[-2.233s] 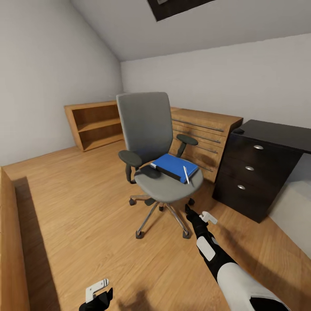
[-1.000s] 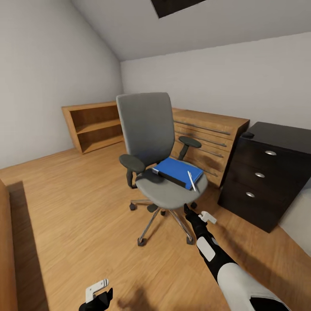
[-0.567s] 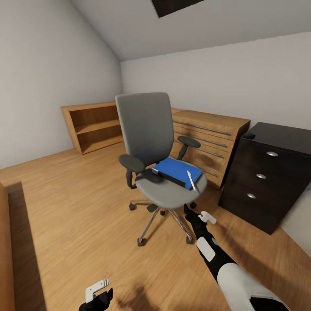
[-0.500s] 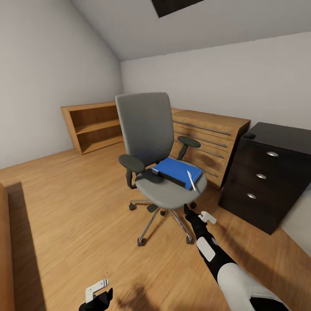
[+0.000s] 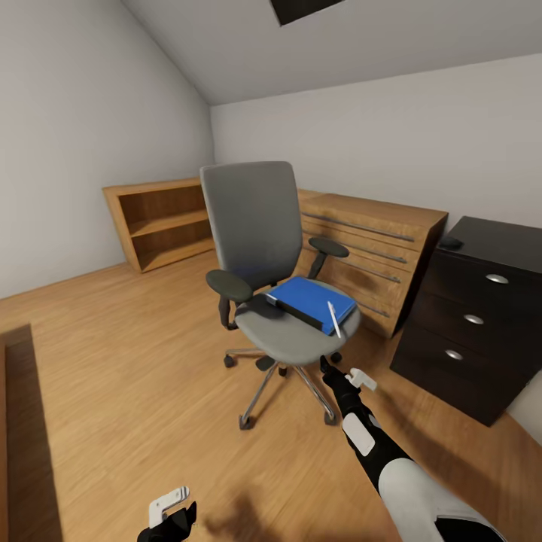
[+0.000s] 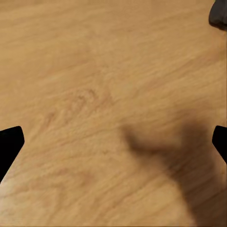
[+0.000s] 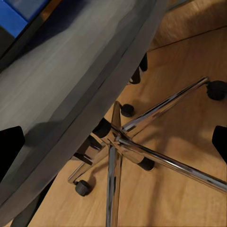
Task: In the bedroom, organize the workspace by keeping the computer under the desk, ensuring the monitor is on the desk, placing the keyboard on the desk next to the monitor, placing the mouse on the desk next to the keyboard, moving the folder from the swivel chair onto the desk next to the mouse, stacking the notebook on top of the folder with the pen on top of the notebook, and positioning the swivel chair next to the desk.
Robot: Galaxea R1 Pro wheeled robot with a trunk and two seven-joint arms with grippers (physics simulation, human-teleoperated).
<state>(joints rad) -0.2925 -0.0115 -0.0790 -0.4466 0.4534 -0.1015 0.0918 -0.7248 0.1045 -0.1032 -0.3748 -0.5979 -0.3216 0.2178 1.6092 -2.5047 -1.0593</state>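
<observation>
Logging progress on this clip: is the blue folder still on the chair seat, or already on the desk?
On the chair. The folder lies flat on the swivel chair seat, the pen on top; the desk holds no folder.

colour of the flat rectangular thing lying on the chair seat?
Bright blue folder with a dark edge; clearest in the head view.

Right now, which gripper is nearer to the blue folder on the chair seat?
The right. The right gripper hangs just below the seat's front edge, a little under the folder. The left gripper is low over the floor, far from the swivel chair.
</observation>
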